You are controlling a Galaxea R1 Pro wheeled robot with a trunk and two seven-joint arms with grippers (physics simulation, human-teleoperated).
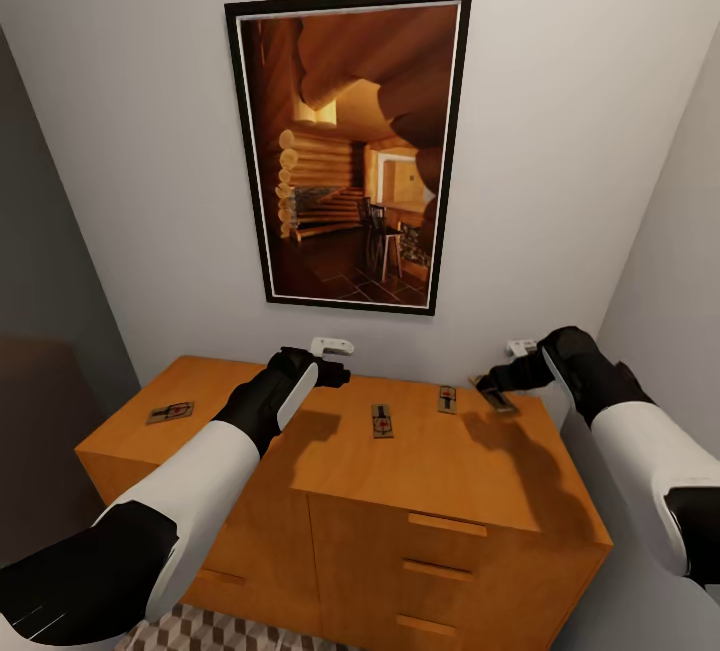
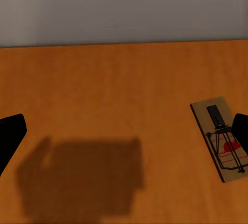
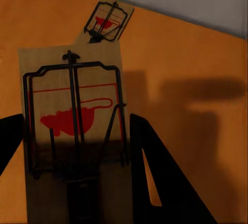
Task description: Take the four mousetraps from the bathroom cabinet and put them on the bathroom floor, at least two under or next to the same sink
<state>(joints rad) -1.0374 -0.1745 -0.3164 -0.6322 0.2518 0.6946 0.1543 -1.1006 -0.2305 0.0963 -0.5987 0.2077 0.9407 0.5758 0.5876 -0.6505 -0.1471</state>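
The orange-brown cabinet [image 1: 430,471] stands against the wall under a picture. Three mousetraps lie flat on its top: one near the left end [image 1: 170,412], one in the middle [image 1: 382,421] and one further right [image 1: 447,399]. My right gripper [image 1: 497,387] is shut on a fourth mousetrap [image 1: 497,397], tilted just above the top. In the right wrist view that mousetrap [image 3: 75,121] sits between the fingers [image 3: 155,172]. My left gripper [image 1: 338,373] hovers open over the top, with a mousetrap [image 2: 219,139] beside one finger [image 2: 241,131]. The bathroom sink is out of view.
A framed cabin picture [image 1: 350,146] hangs on the wall behind the cabinet. Grey walls close in on both sides. A strip of patterned bathroom floor [image 1: 215,629] shows below the drawer fronts [image 1: 445,571].
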